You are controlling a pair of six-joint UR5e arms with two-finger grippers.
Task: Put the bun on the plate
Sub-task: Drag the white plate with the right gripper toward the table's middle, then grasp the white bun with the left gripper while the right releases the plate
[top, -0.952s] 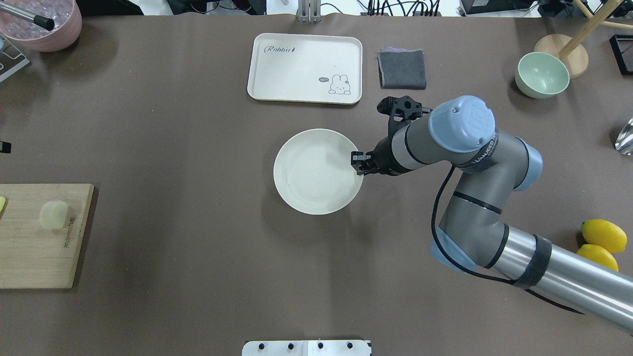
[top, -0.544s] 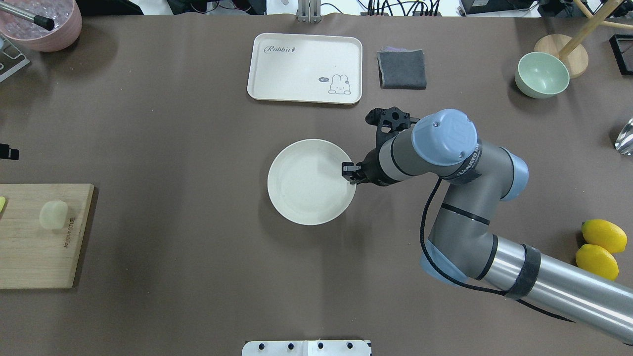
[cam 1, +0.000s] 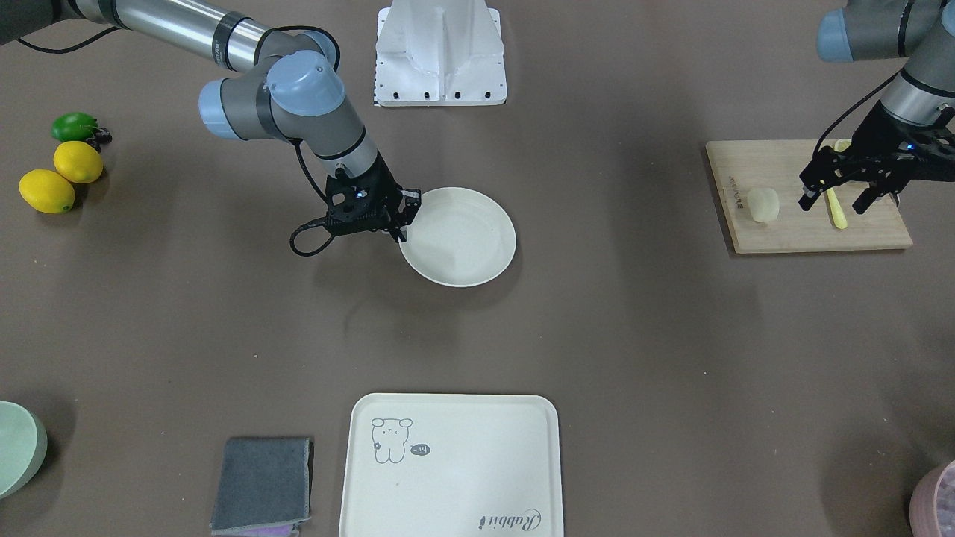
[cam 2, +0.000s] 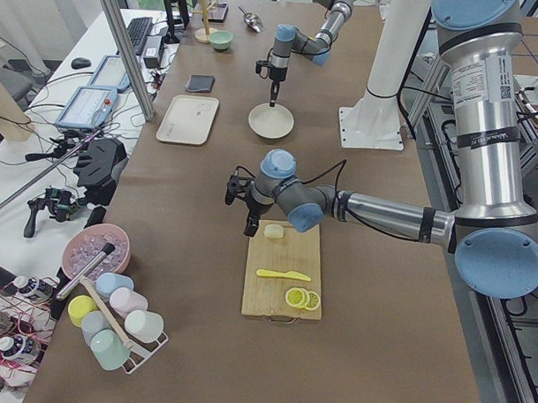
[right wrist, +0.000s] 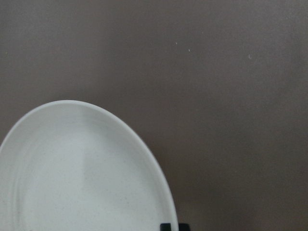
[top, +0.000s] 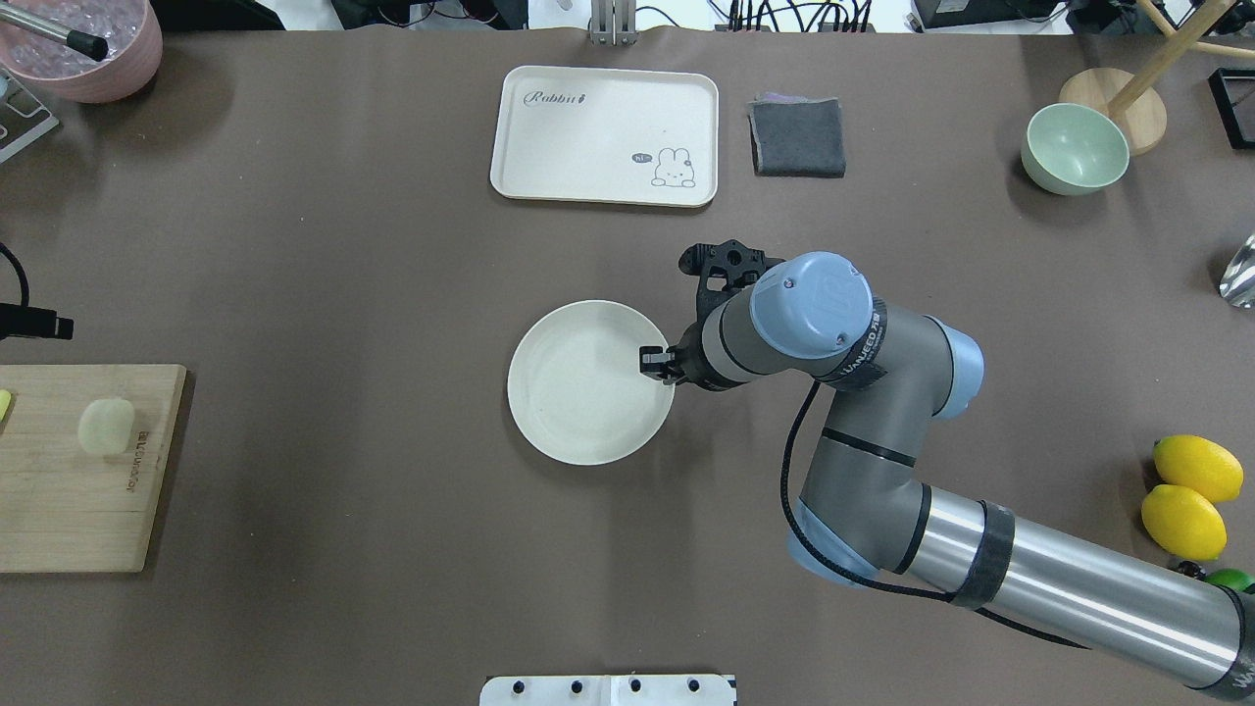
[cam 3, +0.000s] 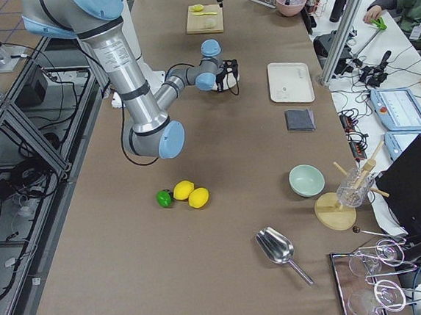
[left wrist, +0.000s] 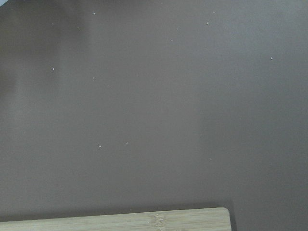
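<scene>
Bun [cam 1: 762,203] sits on board [cam 1: 806,235], right of frame, just left of left gripper [cam 1: 837,198]; its fingers spread, not touching bun. Yellow knife [cam 1: 839,216] below that gripper. Right gripper [cam 1: 403,218] pinches plate [cam 1: 470,239] rim, mid-frame. Tray [cam 1: 462,462] bottom centre, lemons [cam 1: 46,191] far left.

Matt cream plate [top: 578,392], smooth pale bun [top: 105,427], bare-wood board [top: 69,510].

Even, bright overhead light; the plate [cam 1: 462,239] casts a soft shadow on the matte desk [top: 294,294]. Fixed views are sharp; wrist views are dimmer, slightly soft.
</scene>
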